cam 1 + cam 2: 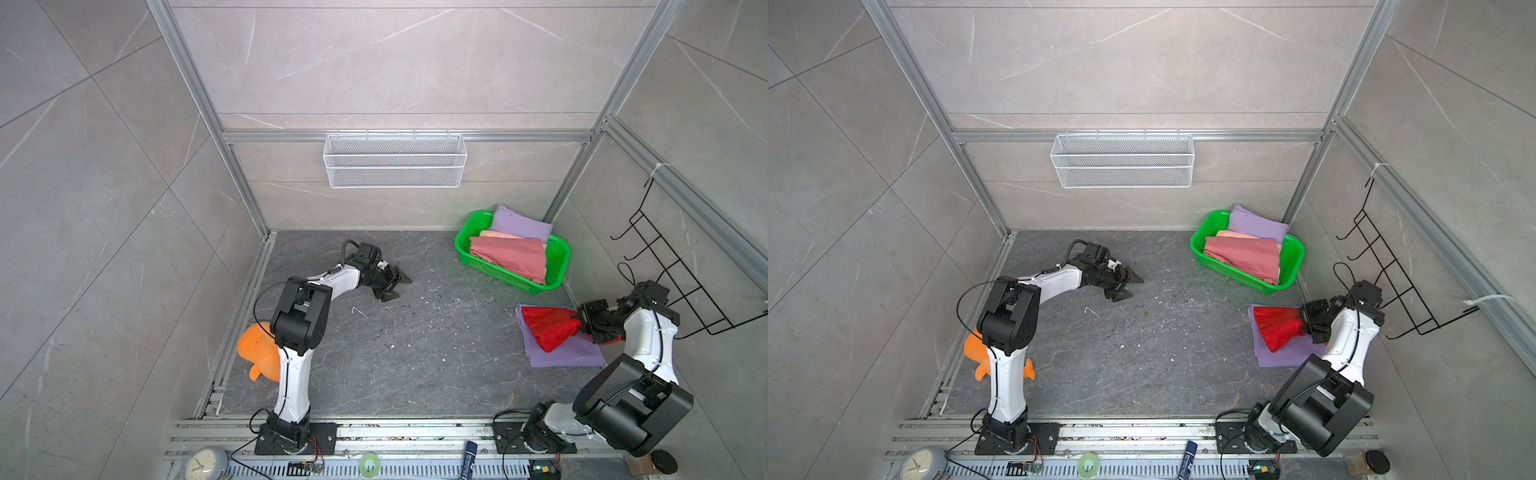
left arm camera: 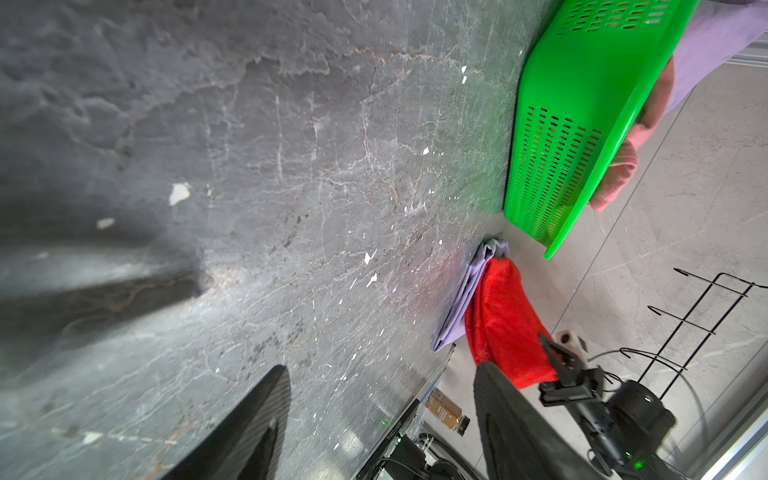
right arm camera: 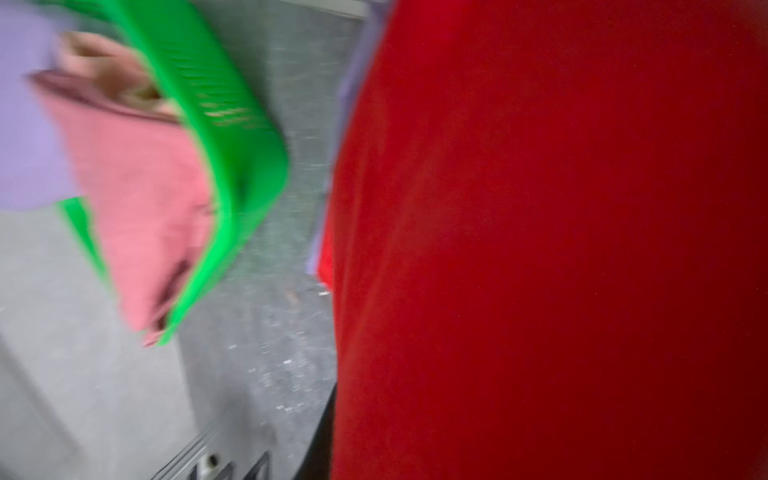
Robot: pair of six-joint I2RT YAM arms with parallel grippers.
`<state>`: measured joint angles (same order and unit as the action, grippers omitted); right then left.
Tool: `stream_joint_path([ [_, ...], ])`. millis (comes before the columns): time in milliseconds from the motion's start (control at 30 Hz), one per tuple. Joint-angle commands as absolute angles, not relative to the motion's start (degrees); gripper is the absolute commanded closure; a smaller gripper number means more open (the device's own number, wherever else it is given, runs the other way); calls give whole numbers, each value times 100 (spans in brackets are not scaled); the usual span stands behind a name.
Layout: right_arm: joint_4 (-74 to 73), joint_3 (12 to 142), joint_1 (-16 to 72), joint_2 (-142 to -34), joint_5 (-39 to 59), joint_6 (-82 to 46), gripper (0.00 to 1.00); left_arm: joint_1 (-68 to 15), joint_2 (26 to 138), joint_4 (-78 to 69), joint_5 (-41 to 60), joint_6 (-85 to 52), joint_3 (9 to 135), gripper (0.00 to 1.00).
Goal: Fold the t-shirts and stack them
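Tabletop [image 1: 415, 353]: dark stone, bare through the middle; all the cloth is on its right side in both top views.
Green basket [image 1: 505, 282]: stands at the far right corner and holds three shirts.
Lavender t-shirt [image 1: 569, 353]: lies flat on the tabletop as a neat rectangle, just in front of the basket. It looks folded and seems to be the base of the stack.
Red t-shirt [image 1: 548, 326]: lies on top of the lavender t-shirt, fanned out and wrinkled, gathered to a point at the right claw. It is not yet a flat fold.
Dusty rose t-shirt [image 1: 513, 255]: uppermost in the basket, draped over the near rim.
Second lavender t-shirt [image 1: 519, 224]: at the far end of the basket, partly over the rim.
Pale peach t-shirt [image 1: 496, 235]: only a strip shows between the other two.
Orange plush toy [image 1: 257, 353]: at the left edge behind the left arm, no part of the job.
Right claw [image 1: 581, 325]: pinching the gathered edge of the red t-shirt.
Left claw [image 1: 401, 288]: spread and empty, low over the middle of the tabletop, well apart from any shirt.
Done, as judged: one shirt folded and laid down.
Left, as judged: flatten or fold the red one squarely onto the lavender, then take on the three in the basket. The task looks less than half finished.
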<state>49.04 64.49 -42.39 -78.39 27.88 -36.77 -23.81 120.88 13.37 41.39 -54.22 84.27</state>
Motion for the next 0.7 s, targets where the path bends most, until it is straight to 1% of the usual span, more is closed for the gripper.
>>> stream_joint_path([
  [0, 4127, 6681, -4053, -7891, 3600, -4230, 89, -2373, 12138, 1347, 4393, -5336, 8630, 28],
  [100, 3082, 6377, -3968, -7555, 3474, -4445, 89, -2373, 12121, 1345, 4387, -5300, 8559, 28],
  [267, 1560, 5276, -3973, -7134, 3462, -4905, 87, -2372, 12059, 1191, 4379, -5357, 8285, 28],
  [300, 1638, 5181, -3966, -7172, 3350, -4817, 86, -2373, 12039, 1156, 4372, -5365, 8247, 28],
  [367, 2702, 5313, -3956, -7383, 2668, -4388, 87, -2373, 12030, 1110, 4369, -5396, 8193, 28],
  [400, 3204, 5389, -3949, -7482, 2201, -4157, 86, -2373, 12019, 1106, 4377, -5396, 8183, 28],
  [467, 3477, 5298, -3951, -7497, 1884, -3769, 81, -2373, 12013, 1118, 4380, -5371, 8190, 28],
  [533, 3772, 5227, -3953, -7679, 1733, -3485, 65, -2375, 12030, 1174, 4381, -5340, 8233, 28],
  [567, 3862, 5176, -3950, -7803, 1735, -3414, 55, -2373, 12052, 1187, 4386, -5328, 8273, 28],
  [600, 3885, 5100, -3948, -7890, 1745, -3402, 42, -2371, 12061, 1210, 4419, -5319, 8308, 28],
  [667, 3824, 4906, -3950, -7995, 1777, -3427, 25, -2375, 12079, 1252, 4436, -5287, 8364, 28],
])
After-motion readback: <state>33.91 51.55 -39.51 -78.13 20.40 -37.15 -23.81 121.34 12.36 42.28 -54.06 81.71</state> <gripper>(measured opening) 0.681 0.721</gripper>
